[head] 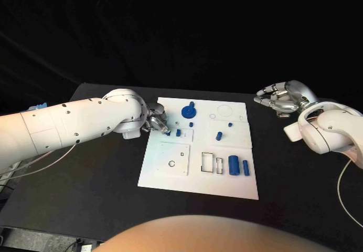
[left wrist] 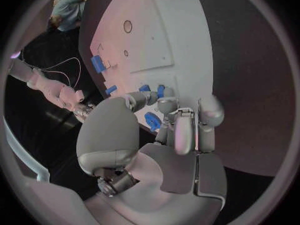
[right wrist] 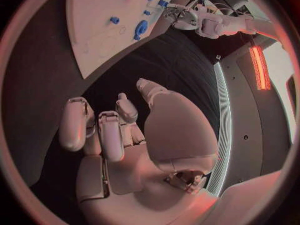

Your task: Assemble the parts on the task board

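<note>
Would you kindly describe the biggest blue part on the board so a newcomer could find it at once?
Look at the white task board in the middle of the black table. Near its far edge, just beyond the left hand, lies a round blue disc. It is the only wide, circular part; the other blue pieces are small pegs or cylinders.

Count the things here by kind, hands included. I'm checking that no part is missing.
Task board: 1
Blue parts: 8
Hands, left hand and right hand: 2
Total: 11
</note>
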Controlling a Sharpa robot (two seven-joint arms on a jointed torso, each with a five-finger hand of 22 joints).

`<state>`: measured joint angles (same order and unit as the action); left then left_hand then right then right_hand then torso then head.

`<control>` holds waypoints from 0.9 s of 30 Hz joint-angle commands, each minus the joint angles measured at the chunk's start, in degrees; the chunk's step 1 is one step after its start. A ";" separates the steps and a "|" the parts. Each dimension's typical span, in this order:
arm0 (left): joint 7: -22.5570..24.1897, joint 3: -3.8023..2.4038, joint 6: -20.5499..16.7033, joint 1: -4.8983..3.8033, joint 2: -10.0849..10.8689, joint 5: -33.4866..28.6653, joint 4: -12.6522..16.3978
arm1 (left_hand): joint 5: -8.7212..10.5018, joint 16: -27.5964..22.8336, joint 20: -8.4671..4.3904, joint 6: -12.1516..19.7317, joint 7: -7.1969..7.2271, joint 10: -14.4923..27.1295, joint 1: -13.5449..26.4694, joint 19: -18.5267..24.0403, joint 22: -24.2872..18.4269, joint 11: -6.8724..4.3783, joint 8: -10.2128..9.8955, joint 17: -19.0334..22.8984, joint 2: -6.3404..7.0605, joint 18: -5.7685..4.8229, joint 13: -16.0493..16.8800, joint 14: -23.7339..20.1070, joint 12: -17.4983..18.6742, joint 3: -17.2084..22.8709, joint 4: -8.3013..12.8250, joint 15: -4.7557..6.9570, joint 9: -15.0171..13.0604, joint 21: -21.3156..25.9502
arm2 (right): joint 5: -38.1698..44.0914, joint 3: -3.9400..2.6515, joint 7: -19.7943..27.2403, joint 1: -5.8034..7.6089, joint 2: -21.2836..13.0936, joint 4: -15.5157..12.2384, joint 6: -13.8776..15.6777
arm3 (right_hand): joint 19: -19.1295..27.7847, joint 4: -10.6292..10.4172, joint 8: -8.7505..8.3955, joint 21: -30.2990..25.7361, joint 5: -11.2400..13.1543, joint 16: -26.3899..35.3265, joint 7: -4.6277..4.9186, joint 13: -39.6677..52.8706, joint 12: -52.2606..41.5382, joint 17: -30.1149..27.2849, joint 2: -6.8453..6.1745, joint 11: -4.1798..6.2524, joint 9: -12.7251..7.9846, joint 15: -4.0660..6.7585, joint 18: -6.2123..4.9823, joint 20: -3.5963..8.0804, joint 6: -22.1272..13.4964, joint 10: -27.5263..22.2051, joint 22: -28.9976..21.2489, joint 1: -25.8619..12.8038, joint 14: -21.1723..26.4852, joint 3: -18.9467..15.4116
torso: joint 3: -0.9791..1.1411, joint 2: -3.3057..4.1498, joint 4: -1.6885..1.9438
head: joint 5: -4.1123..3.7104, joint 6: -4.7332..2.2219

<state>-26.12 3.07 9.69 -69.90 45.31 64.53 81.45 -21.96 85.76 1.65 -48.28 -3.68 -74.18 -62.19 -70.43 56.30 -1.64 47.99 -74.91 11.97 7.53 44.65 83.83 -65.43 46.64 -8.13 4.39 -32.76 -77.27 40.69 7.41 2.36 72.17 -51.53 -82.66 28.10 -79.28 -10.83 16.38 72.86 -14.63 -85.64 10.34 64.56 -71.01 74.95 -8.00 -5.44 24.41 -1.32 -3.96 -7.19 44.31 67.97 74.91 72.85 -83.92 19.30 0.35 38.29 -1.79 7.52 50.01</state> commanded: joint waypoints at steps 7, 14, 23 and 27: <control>-0.11 0.02 1.95 0.06 -0.53 0.19 -0.18 | -0.49 0.15 -0.01 -1.01 0.69 -0.60 0.05 -0.56 0.05 0.11 0.33 -5.34 -0.59 -0.84 0.29 3.85 -0.35 10.42 10.77 0.39 0.02 -0.19 | 0.29 -0.01 0.34 -0.03 0.06 -0.02 -0.32 | 0.39 -0.31 0.34 -0.25 -0.20 0.27 -0.03 -0.07 0.20 4.23 -0.39 0.03 0.06 0.30 -0.69 0.19 -0.40 -0.09 1.57 0.09 -3.35 0.00 | 0.03 0.00 0.00 | 0.06 -0.01; -0.07 0.02 3.01 0.05 -0.82 -0.32 -0.37 | -5.35 0.14 -0.22 -2.13 1.07 -1.97 1.14 -0.58 0.36 -0.24 0.21 -5.34 -0.04 -0.89 1.30 3.86 -0.89 8.73 10.99 0.65 0.72 -0.40 | 0.29 -0.01 0.32 -0.03 0.03 -0.01 -0.29 | 0.38 -0.50 0.70 -0.48 -0.26 0.38 -0.06 -0.12 0.15 4.10 -0.40 0.06 0.08 0.34 -0.71 0.24 -0.57 -0.06 1.47 0.17 -3.33 -0.04 | 0.06 0.02 0.01 | 0.04 -0.01; -0.75 0.02 3.86 0.04 -1.16 -0.46 -0.61 | -5.85 0.16 -0.25 -2.38 1.17 -2.34 1.48 -0.56 0.39 -0.30 0.31 -5.37 -0.07 -0.91 1.58 3.87 -1.03 8.10 10.91 0.68 0.81 -0.38 | 0.29 -0.01 0.33 -0.03 0.02 0.02 -0.28 | 0.34 -0.50 0.73 -0.45 -0.29 0.36 -0.06 -0.08 0.11 4.14 -0.39 0.06 0.08 0.35 -0.70 0.24 -0.58 -0.02 1.50 0.20 -3.34 -0.03 | 0.10 -0.01 0.00 | -0.01 -0.01; -0.98 0.03 3.36 0.04 -1.31 -0.47 -0.71 | -5.92 0.15 -0.26 -2.51 1.25 -2.61 1.72 -0.58 0.45 -0.36 0.38 -5.36 -0.26 -0.93 1.76 3.87 -1.13 7.68 10.70 0.70 0.86 -0.37 | 0.29 -0.01 0.34 -0.03 0.02 0.04 -0.28 | 0.34 -0.50 0.73 -0.45 -0.29 0.36 -0.06 -0.08 0.11 4.14 -0.39 0.06 0.08 0.35 -0.70 0.24 -0.58 -0.02 1.50 0.20 -3.34 -0.03 | 0.07 -0.03 0.01 | -0.05 -0.01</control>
<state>-26.87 2.93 11.37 -70.07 44.33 64.56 80.58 -27.52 85.76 1.44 -49.52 -3.46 -76.41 -60.82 -70.64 56.71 -2.05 48.24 -74.91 11.99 7.53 46.35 84.06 -66.35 45.29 -6.78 4.60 -31.96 -77.50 40.69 7.41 2.35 72.17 -51.53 -82.64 28.11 -79.07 -11.00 16.86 72.55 -14.63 -85.64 10.13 64.49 -71.01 74.93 -8.00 -5.43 24.39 -1.32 -3.97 -6.98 44.10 67.97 74.94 72.85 -83.92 19.13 0.42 38.28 -1.79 7.50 50.01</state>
